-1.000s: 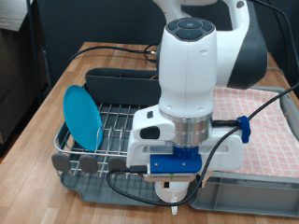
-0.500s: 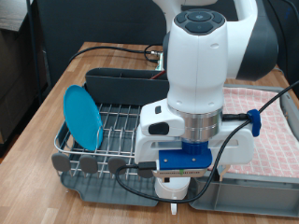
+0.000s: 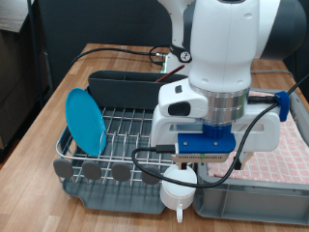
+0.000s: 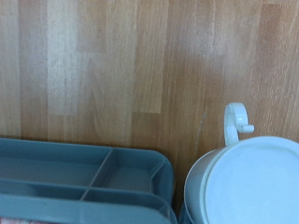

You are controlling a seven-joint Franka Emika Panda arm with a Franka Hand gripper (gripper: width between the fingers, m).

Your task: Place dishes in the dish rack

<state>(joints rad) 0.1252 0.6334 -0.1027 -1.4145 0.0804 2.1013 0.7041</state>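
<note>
The arm (image 3: 227, 87) has swung toward the exterior view's right — its white body, a second ago over the right end of the dish rack (image 3: 116, 130), now stands a little further right. The small white cup (image 3: 179, 188) under the hand has stayed in place and shows more fully, near the rack's near right corner.

rack (image 3: 116, 130) wires open centre | plate (image 3: 84, 120) blocks left | bin (image 3: 126, 87) behind
</note>
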